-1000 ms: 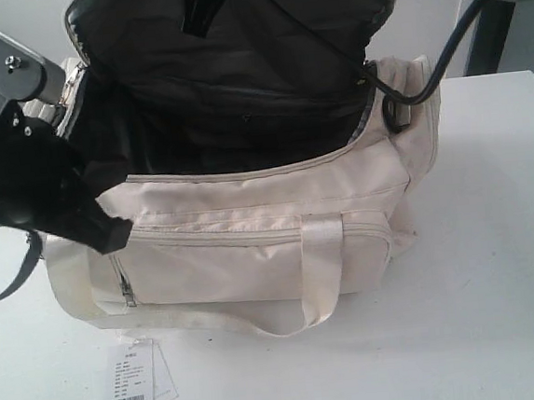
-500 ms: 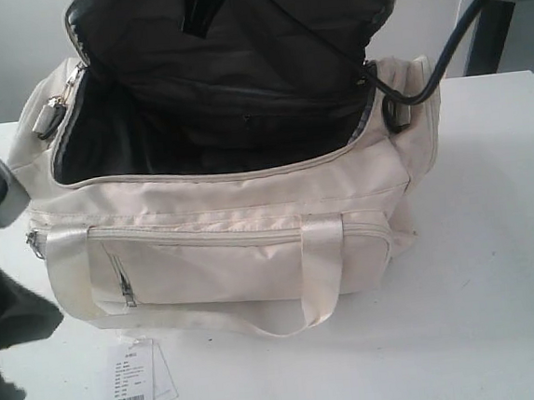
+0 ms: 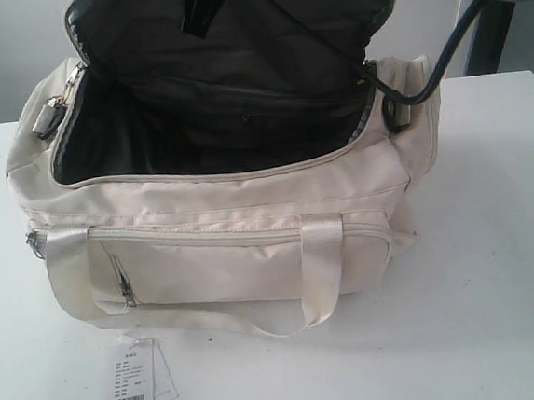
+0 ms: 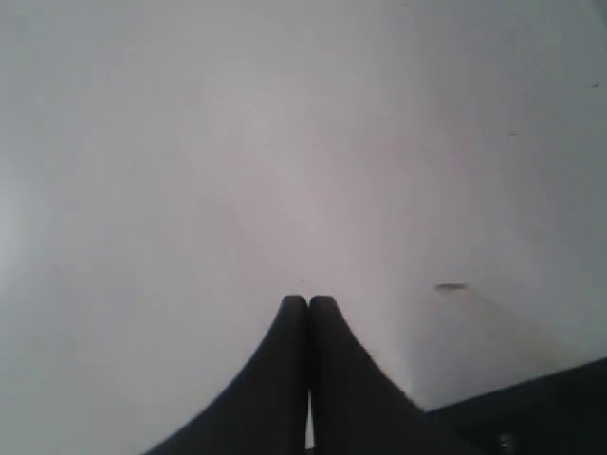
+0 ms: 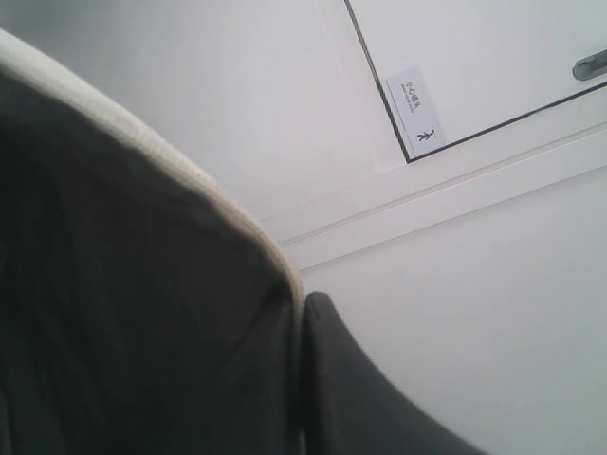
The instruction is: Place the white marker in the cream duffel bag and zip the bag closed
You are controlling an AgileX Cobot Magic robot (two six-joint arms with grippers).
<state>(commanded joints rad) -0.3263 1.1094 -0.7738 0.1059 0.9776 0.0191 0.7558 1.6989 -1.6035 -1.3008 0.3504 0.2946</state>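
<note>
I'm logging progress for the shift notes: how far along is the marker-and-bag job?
Done: the cream duffel bag stands unzipped; no white marker shows on the table, though the dark interior could hide it. In hand: the right gripper pinches the lid's edge, holding it up; the left gripper is shut and empty. Left: zipping the bag closed, plus confirming the marker is inside.

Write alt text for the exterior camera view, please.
A cream duffel bag sits on a white table, its main compartment unzipped and gaping open, dark inside. A paper barcode tag lies on the table in front of it.
</note>
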